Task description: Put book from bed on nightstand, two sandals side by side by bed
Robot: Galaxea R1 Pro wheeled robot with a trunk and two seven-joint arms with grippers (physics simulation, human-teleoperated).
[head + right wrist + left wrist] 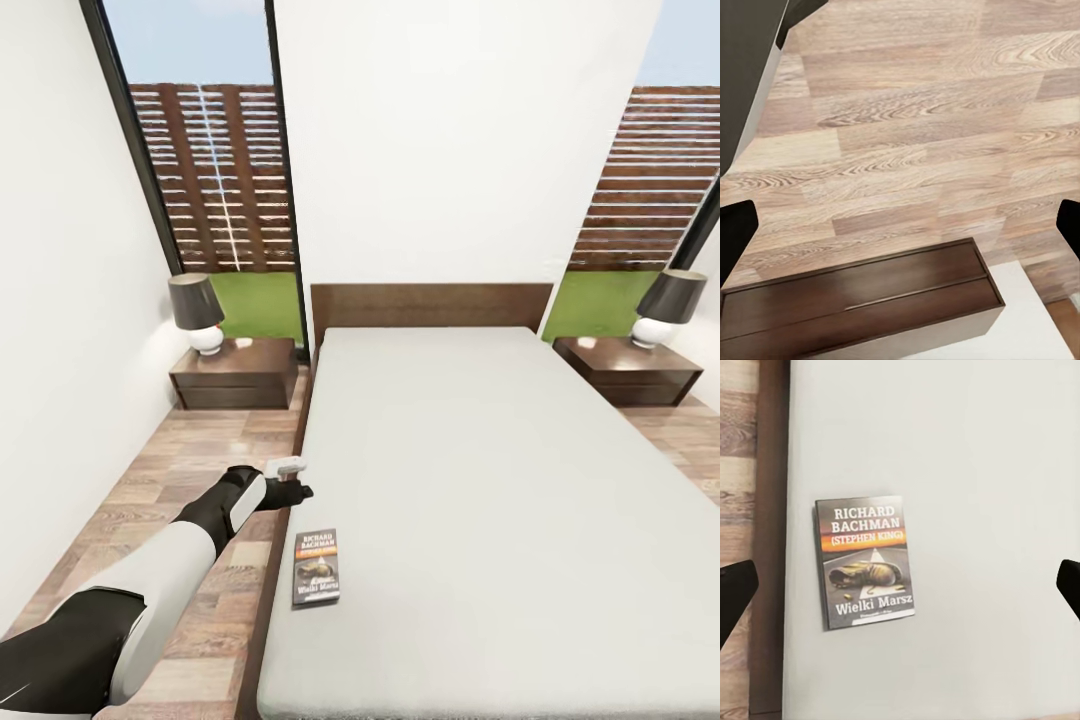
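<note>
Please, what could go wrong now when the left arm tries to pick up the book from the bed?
The book lies flat on the soft mattress, so the open left end effector may push it down or slide it instead of gripping it. It also lies near the bed's left edge, so a push sideways could drop it onto the floor. The left nightstand carries a lamp, which the arm might hit when placing the book.

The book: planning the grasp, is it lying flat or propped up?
Flat: the book lies cover-up on the bed.
</note>
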